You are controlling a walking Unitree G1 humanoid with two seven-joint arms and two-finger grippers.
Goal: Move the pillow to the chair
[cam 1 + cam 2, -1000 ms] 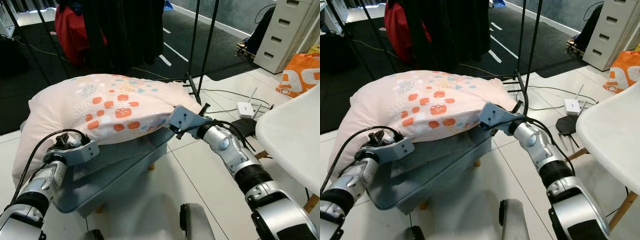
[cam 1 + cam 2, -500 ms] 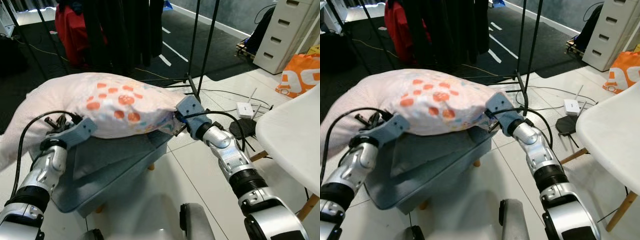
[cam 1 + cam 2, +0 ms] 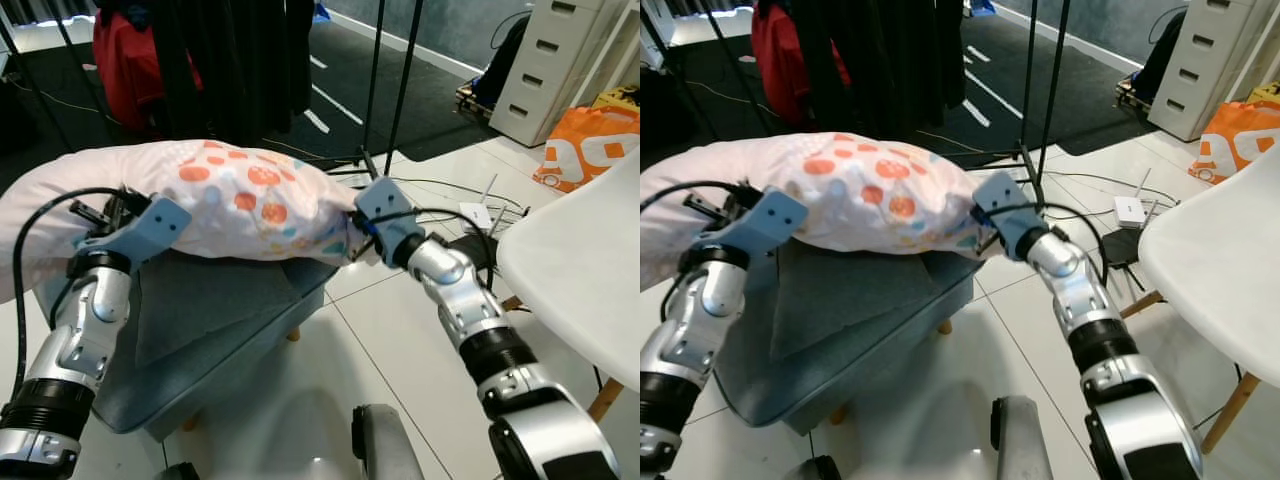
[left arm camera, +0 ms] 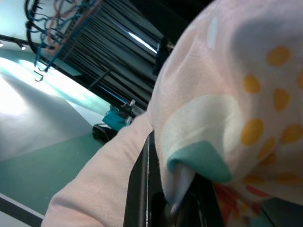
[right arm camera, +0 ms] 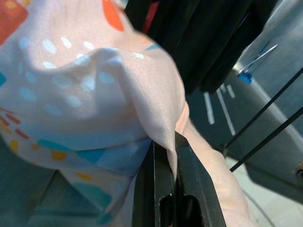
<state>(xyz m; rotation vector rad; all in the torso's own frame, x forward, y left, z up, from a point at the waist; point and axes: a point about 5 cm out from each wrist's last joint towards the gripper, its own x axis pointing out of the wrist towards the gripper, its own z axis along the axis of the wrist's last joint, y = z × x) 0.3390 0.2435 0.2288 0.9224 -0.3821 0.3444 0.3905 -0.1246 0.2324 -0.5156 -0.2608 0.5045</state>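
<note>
Pillow (image 3: 240, 205): held just above the grey footstool (image 3: 200, 320), clear of it for carrying.
Left end effector (image 4: 161, 198): pinching pillow fabric at one end.
Right end effector (image 5: 173, 189): pinching the other end — keeps it level.
Chair (image 3: 570, 260): beside the footstool, awaiting it.

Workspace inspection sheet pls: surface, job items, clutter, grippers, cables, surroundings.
Surface: grey footstool on white tile floor.
Job's things: pillow held up at both ends, above the footstool; white chair at robot's right.
Clutter: orange bag, white router.
Grippers: left gripper and right gripper each shut on pillow fabric.
Cables: black cables across the floor by the router.
Surroundings: clothes rack, white drawers.
</note>
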